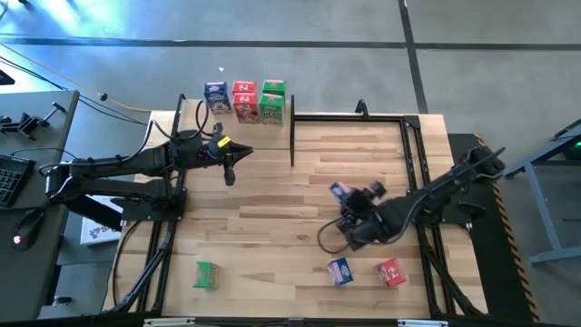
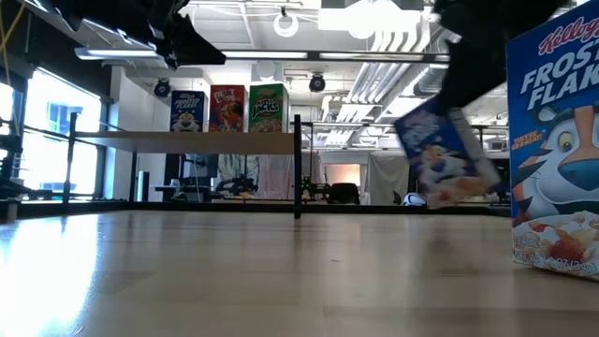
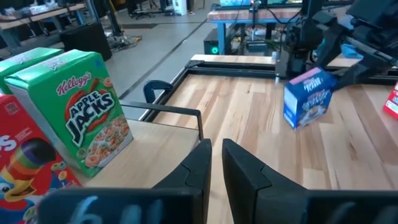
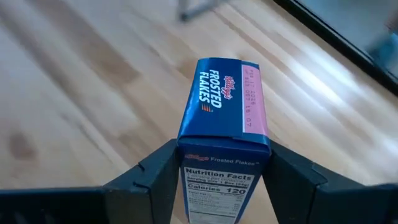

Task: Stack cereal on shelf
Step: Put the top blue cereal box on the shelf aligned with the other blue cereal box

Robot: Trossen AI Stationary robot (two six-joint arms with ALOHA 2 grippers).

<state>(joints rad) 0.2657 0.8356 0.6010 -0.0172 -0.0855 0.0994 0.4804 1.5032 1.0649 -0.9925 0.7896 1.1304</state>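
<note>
The shelf [image 2: 187, 142], a light plank on black posts, stands at the table's far left. On it stand blue [image 1: 216, 95], red [image 1: 243, 100] and green [image 1: 271, 100] cereal boxes. My right gripper [image 1: 356, 202] is over the table's middle right, shut on a blue Frosted Flakes box [image 1: 342, 191]. Three boxes lie near the table's near edge: green [image 1: 206, 274], blue [image 1: 339, 271] and red [image 1: 392, 272]. My left gripper [image 1: 229, 173] hangs shut above the table, just in front of the shelf, holding nothing. My right gripper pinches the blue box between its two fingers [image 4: 155, 177], one on each broad face, near the end flap [image 4: 224, 93]. The narrow nutrition panel [image 4: 214, 180] faces the wrist. The box [image 2: 440, 154] is lifted clear of the table and tilted.
A thin black metal frame [image 1: 363, 116] runs along the table's far right edge, with a black post [image 1: 292, 136] at the shelf's end. Bare wood [image 1: 272, 218] lies in the table's middle. The near blue box [image 2: 557, 140] fills the low view's right side.
</note>
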